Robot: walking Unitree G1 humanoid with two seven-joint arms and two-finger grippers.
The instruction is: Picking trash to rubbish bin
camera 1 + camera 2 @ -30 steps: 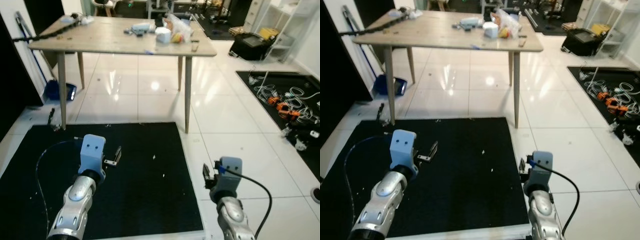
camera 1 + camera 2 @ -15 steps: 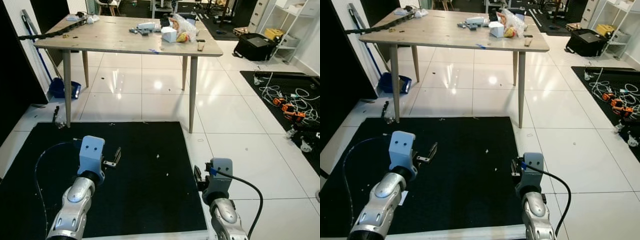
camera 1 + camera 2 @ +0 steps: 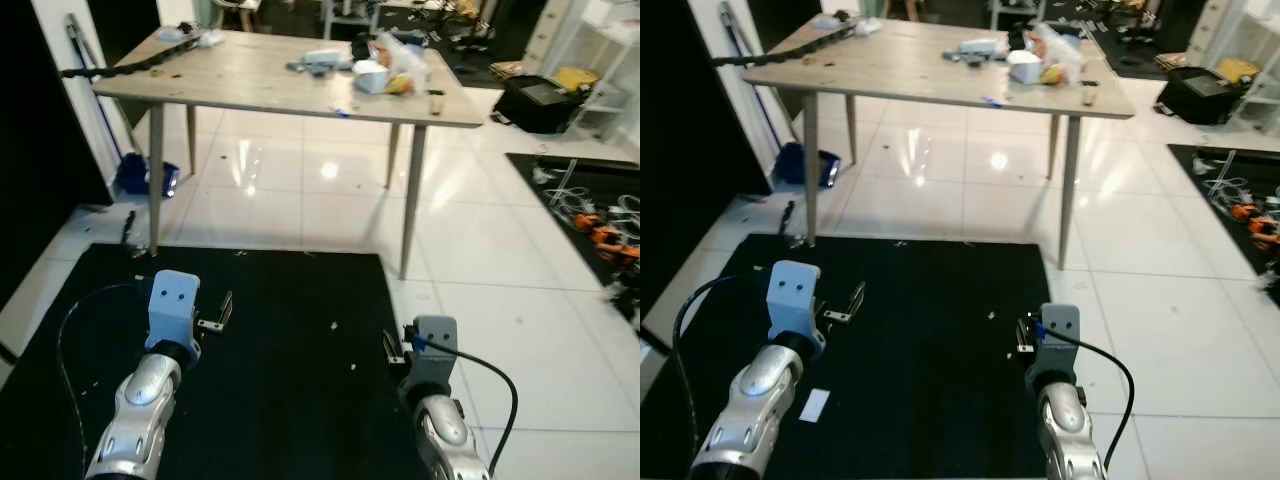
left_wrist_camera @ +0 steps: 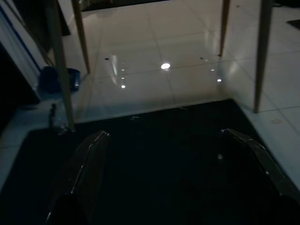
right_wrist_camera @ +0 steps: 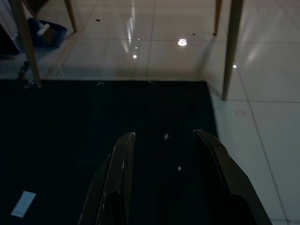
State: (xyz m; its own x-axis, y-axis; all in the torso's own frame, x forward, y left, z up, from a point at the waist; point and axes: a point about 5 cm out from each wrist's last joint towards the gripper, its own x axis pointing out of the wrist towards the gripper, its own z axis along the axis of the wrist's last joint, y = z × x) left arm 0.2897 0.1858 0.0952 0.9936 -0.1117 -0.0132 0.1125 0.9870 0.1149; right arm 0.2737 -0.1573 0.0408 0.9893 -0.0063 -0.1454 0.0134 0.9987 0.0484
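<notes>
Trash lies on the wooden table (image 3: 250, 82) ahead: a white cup (image 3: 371, 76), a clear plastic bag (image 3: 404, 58) with coloured things inside, and small grey items (image 3: 318, 62). A white paper scrap (image 3: 814, 404) lies on the black mat (image 3: 290, 390) near my left arm. My left gripper (image 3: 222, 309) hovers low over the mat, open and holding nothing. Over the mat's right edge my right gripper (image 3: 389, 346) is also open and holding nothing. Both are far short of the table.
A blue dustpan (image 3: 140, 178) and a broom handle lean by the left wall. A black case (image 3: 545, 100) and a second mat with tangled cables (image 3: 600, 215) are on the right. Small white crumbs (image 5: 166, 136) dot the mat. White glossy tiles run under the table.
The whole picture has shifted, so the camera has moved: the table now sits further right and the cables slide toward the right edge. Both arms have moved too.
</notes>
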